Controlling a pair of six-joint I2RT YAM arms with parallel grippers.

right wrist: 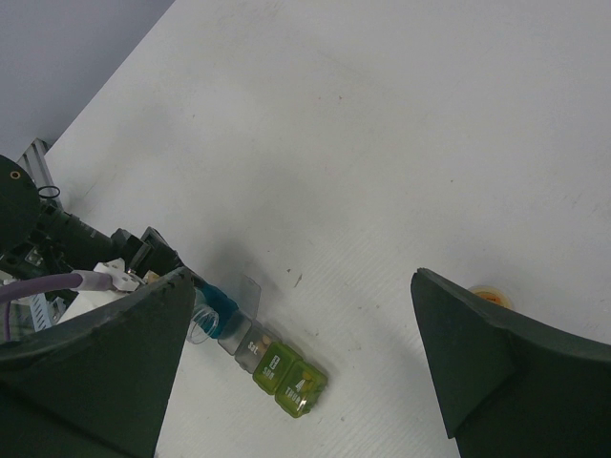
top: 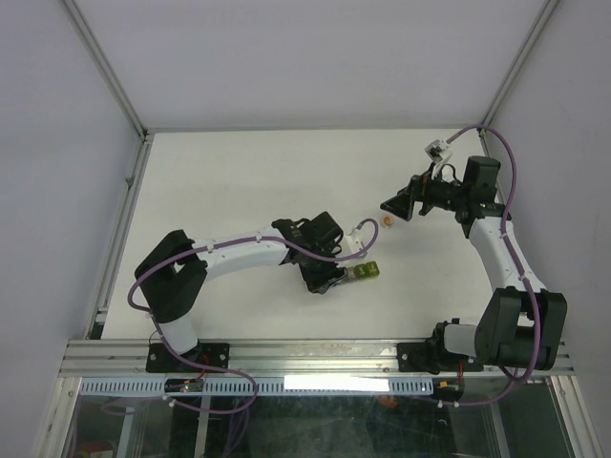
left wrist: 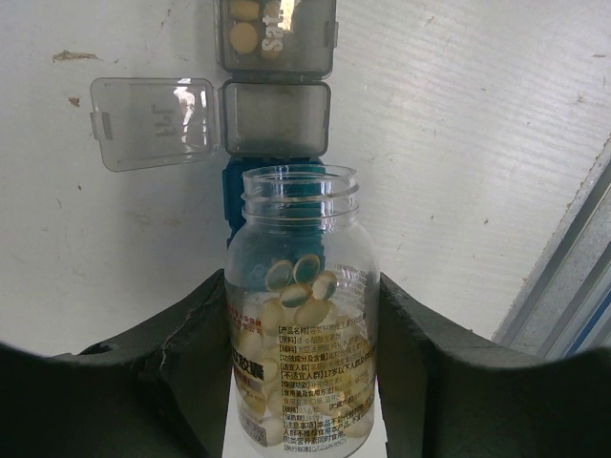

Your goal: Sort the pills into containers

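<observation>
Sorting under way: the cell of the pill box (left wrist: 277,119), right of the open grey cell, holds several pills (left wrist: 244,36). The open cell looks empty, and most pills sit in the bottle (left wrist: 301,324). Left gripper (left wrist: 302,286) clamps the bottle, mouth over the box's blue end. Right gripper (right wrist: 304,277) gapes wide, empty. Box lies mid-table, long axis left-right, green end right.

Left claw (left wrist: 304,329) clamping open bottle (left wrist: 302,215) of pills (left wrist: 304,286), containers (left wrist: 276,118) beyond, one grey lid (left wrist: 153,122) flipped open
</observation>
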